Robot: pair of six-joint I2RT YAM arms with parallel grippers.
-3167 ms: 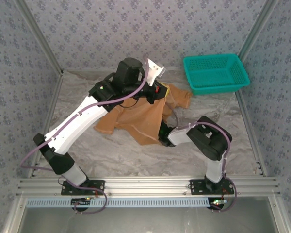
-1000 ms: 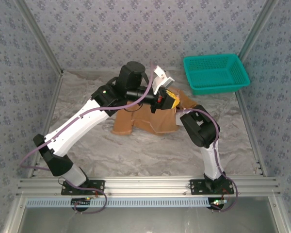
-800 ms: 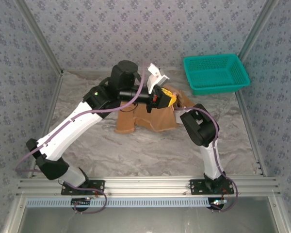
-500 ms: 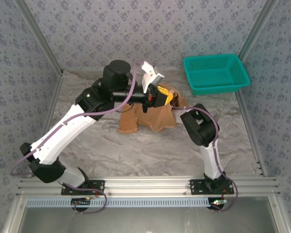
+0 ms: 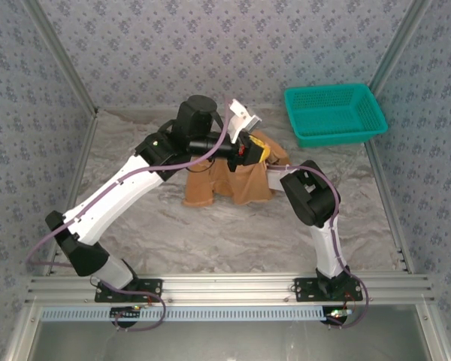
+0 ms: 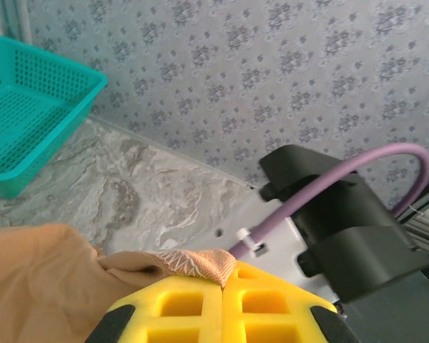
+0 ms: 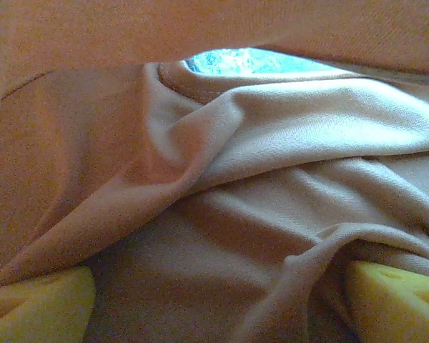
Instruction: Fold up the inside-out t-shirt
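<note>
An orange-tan inside-out t-shirt (image 5: 237,184) is seen bunched and partly lifted just past the centre of the marbled tabletop (image 5: 210,233), toward 12 o'clock. One edge is pinched between the closed fingers of the left gripper (image 6: 222,282). The right gripper (image 7: 222,300) is buried in cloth, fingers spread wide (fabric lies loose between them, nothing clamped). A teal basket (image 5: 334,113) sits at 2 o'clock. No neat fold is judged made yet; flattening and folding are left.

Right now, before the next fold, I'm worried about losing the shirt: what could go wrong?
The left hand pinches just a thin edge of the shirt; it might slip out and the raised cloth drop in a heap.
The right hand is open with cloth draped between its fingers; pulling away could snag and drag the shirt.
</note>
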